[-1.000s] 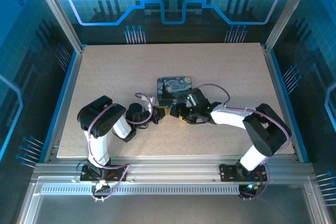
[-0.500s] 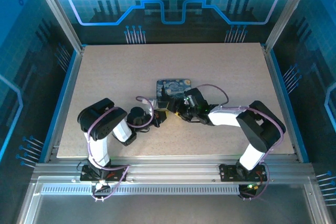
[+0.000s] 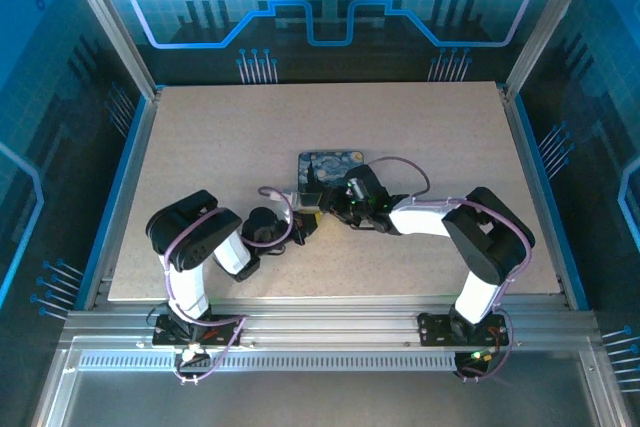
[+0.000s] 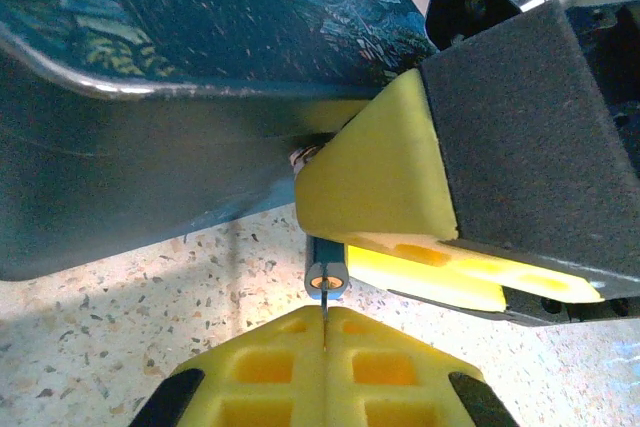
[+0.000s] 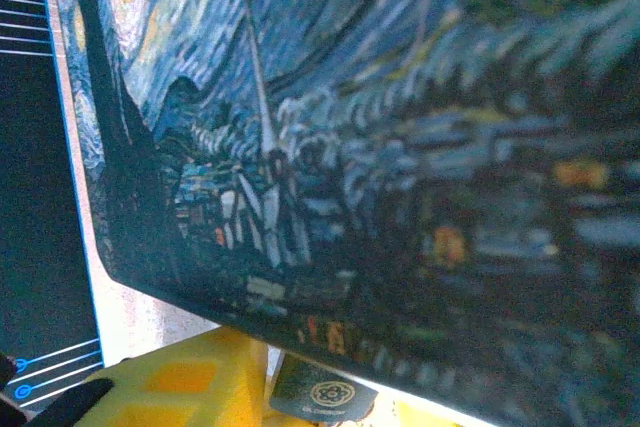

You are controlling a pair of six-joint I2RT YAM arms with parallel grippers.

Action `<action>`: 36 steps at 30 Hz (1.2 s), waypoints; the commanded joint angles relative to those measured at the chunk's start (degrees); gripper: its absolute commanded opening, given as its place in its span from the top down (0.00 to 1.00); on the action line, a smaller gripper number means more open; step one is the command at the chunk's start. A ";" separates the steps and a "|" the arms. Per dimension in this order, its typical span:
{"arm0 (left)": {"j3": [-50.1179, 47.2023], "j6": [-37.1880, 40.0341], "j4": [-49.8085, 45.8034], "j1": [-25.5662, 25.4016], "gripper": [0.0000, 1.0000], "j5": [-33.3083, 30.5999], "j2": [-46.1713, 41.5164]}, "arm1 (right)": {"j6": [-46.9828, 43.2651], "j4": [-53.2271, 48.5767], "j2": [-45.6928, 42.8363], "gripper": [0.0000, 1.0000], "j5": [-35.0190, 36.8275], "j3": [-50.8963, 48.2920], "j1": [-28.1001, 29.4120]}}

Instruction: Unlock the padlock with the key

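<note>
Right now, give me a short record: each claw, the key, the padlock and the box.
left claw: shut on the key
right claw: part open, closing on the padlock
key: thin sliver, tip at the padlock's keyhole end; inserted or not, unclear
padlock: close beside the side wall of the box
box: painted lid, resting on the table

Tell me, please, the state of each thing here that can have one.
left gripper, shut on the key.
key, pinched, tip touching the padlock.
right gripper, part open, closing on the padlock.
padlock, not yet clamped; locked or not, cannot tell.
box, resting on the table, painted top up.
</note>
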 commanded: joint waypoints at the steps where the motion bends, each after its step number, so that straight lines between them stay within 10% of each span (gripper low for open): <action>1: -0.91 0.81 1.86 -0.99 1.00 0.51 -1.49 | 1.06 -5.33 2.40 0.62 -0.83 0.74 1.46; 10: -1.46 0.48 1.81 -0.95 1.00 1.27 -2.95 | 2.41 -3.18 3.96 0.89 -3.13 0.64 1.63; 23: -2.51 -4.42 1.90 1.06 0.57 2.85 -3.93 | 3.02 -3.05 2.44 0.94 -2.26 -0.58 1.25; 36: -1.92 -8.55 1.90 3.75 0.57 8.01 -2.48 | 2.99 -2.43 2.34 0.95 -2.92 -0.62 0.95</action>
